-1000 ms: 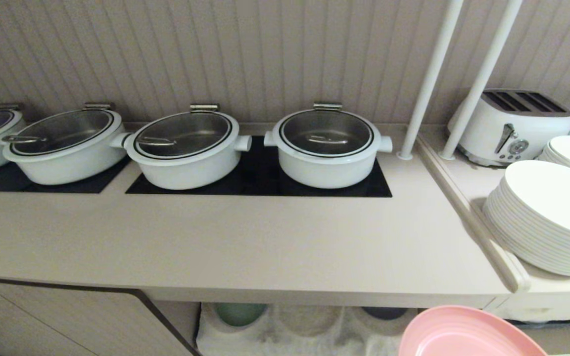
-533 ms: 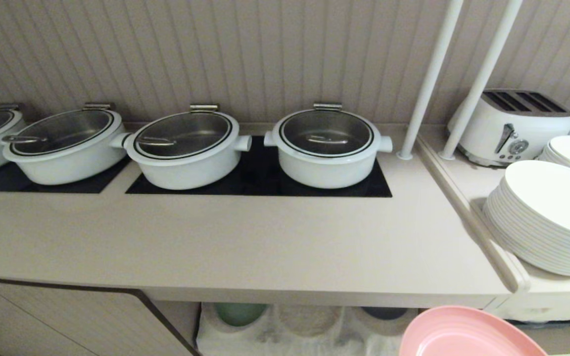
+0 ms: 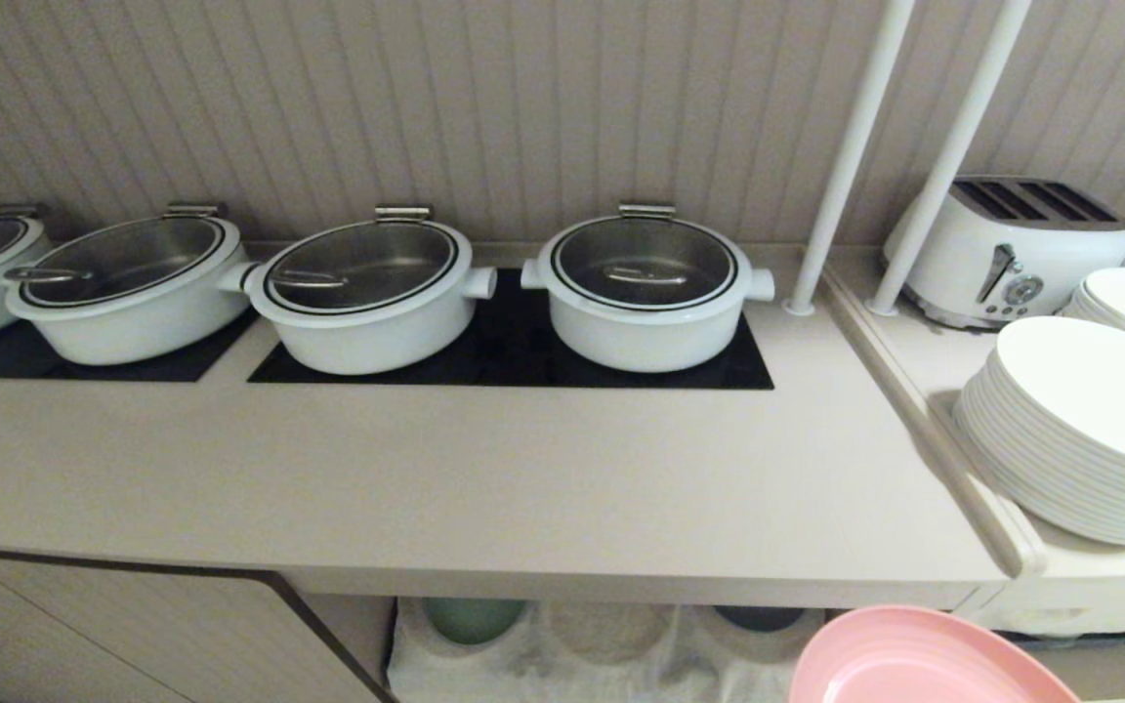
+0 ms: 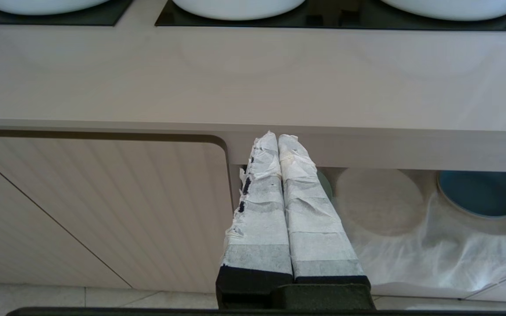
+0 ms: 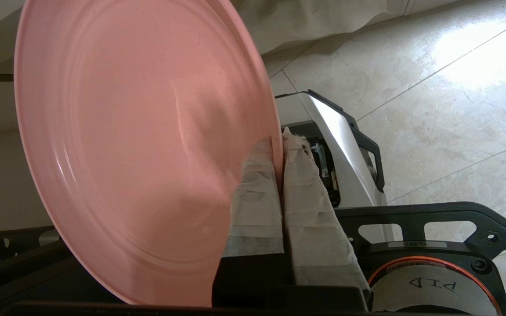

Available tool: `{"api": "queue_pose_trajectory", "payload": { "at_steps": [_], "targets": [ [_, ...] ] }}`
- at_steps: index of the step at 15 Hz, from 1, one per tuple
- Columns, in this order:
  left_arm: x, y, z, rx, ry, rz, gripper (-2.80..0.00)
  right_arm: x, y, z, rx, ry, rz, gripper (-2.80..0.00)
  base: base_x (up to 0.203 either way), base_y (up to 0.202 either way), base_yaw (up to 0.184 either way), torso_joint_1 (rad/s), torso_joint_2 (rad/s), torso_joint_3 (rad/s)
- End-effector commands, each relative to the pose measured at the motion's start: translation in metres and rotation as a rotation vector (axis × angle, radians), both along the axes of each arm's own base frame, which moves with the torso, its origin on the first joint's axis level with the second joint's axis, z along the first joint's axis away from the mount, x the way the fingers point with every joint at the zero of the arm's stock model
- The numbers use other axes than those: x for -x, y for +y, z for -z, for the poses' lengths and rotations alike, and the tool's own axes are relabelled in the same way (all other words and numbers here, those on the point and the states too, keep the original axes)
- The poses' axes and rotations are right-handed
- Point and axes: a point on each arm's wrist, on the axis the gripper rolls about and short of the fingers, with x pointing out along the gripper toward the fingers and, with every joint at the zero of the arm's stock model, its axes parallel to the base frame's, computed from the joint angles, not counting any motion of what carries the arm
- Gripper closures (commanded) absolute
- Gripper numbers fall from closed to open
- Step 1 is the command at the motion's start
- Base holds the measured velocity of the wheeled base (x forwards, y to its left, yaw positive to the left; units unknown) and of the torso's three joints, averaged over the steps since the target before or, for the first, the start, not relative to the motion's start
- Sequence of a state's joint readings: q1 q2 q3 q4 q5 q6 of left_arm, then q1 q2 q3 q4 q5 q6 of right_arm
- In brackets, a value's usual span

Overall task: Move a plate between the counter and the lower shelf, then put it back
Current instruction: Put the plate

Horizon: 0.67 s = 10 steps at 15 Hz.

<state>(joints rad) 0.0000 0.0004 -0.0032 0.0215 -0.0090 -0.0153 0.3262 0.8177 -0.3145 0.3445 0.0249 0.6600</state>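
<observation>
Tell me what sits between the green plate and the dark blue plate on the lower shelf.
A cloth-covered round hump lies between the green plate and dark blue plate, per head and left wrist views.

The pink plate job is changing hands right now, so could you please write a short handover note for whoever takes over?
Right claw: shut on the rim of the plate, which it holds in the air below and in front of the counter edge, at the right.
Left claw: shut, empty, parked in front of the counter edge.
Lower shelf: its cloth carries a green plate and a dark blue plate; the hump between them is covered by the cloth.
Done: plate gripped and off any surface.
Left: set it down at its target, then put it back.
</observation>
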Motion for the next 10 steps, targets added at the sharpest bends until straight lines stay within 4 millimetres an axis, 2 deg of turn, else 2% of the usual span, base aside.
{"api": "queue_pose_trajectory", "payload": {
  "at_steps": [1,10],
  "targets": [
    [0.0,0.0,0.0,0.002,0.0,0.0,0.0,0.0,0.0001,0.0002,-0.002,0.005,0.002,0.0,0.0,0.0,0.0,0.0,0.0,0.0],
    [0.0,0.0,0.0,0.0,0.0,0.0,0.0,0.0017,-0.0005,0.0006,-0.003,0.008,0.004,0.0,0.0,0.0,0.0,0.0,0.0,0.0]
  ]
}}
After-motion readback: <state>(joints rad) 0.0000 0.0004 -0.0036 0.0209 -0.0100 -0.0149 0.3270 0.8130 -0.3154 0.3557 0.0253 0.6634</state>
